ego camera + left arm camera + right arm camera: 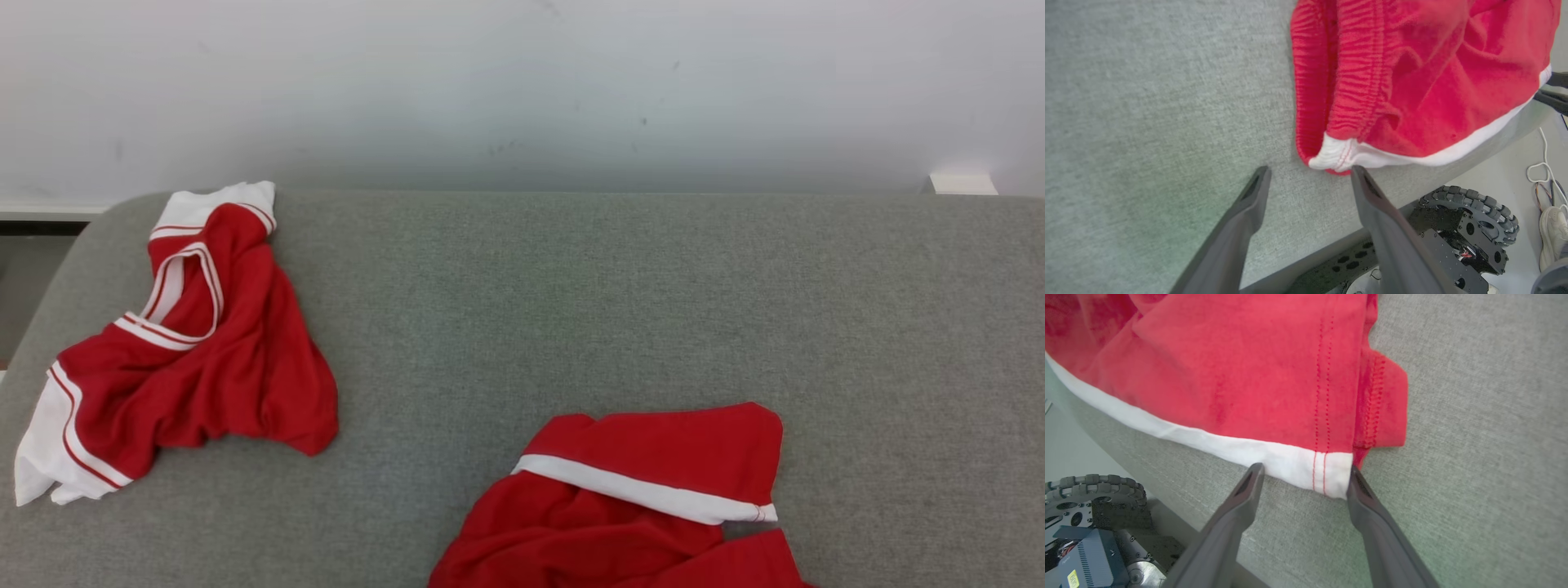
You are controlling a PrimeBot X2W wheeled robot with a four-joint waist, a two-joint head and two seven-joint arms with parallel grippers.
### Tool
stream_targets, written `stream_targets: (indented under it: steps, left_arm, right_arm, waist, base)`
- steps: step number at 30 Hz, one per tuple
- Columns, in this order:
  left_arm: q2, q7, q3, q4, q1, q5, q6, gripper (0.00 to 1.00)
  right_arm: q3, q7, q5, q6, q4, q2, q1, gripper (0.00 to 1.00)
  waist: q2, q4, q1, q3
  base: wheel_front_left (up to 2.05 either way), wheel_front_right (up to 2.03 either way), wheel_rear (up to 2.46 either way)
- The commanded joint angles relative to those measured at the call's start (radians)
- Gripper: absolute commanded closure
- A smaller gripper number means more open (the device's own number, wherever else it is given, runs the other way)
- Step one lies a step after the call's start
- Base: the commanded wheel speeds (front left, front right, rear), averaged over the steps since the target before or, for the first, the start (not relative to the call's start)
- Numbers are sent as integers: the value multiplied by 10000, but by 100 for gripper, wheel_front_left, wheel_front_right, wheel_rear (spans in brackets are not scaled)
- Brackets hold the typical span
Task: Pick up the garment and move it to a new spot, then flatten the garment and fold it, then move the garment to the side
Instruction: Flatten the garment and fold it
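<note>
Head view: target garment [645, 498], red shorts with white trim, lies crumpled at the near edge of the grey cushion [653, 310]; a second red garment [196, 343] sits well apart from it, not our concern. Left gripper [1310, 170] is released, jaws wide, holding nothing; the shorts' ribbed elastic waistband [1355, 61] runs away ahead of it, and the waistband's white-tipped corner lies just ahead of the right fingertip, nearly touching. Right gripper [1304, 469] is also released and empty; the white hem band [1229, 447] crosses the gap between its tips, and the stitched hem corner sits against the right fingertip. Can't tell whether either set of tips presses the cushion. Handling call: light, limp knit, no stiffness, so it will sag and bunch the moment it lifts; cloth on woven upholstery should drag rather than slide. Not fragile. Best bites look like the two corners right in front of the fingers: the gathered waistband on the left is thick and gives a firm pinch, while the double-stitched hem on the right is thinner, so go deeper past the white band to catch both layers. Risk: nipping one layer only, which opens the leg instead of lifting it, or pinching cushion fabric along with the cloth.
</note>
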Motion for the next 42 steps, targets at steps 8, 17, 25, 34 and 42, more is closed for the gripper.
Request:
stream_targets:
  steps: [8,17,25,34,42]
  left_arm:
    - [235,-246,-335,281,-305,-136,-16,0]
    - [492,-814,-692,266,-744,191,-16,0]
    - [511,-880,-1317,462,-1073,-82,-16,0]
    - [446,-1059,-2179,887,-1590,-495,-17,92]
    - [525,-1007,-2361,95,-1466,-2454,-18,100]
  right_arm:
    - [196,-55,132,-30,51,-51,-324,0]
    - [230,-202,147,-30,172,-1,-405,0]
    - [446,-104,298,-30,205,71,-491,0]
    - [1337,390,943,-13,106,-132,-895,100]
    - [1157,-99,3115,-15,-1131,-882,-1166,100]
  waist:
    - [-1,-21,0,24]
    - [-1,-64,0,2]
    - [-1,-142,0,38]
    - [-1,-261,0,143]
    - [-1,-344,0,24]
  base:
    - [0,0,0]
    - [0,0,0]
    - [0,0,0]
    - [0,0,0]
    - [0,0,0]
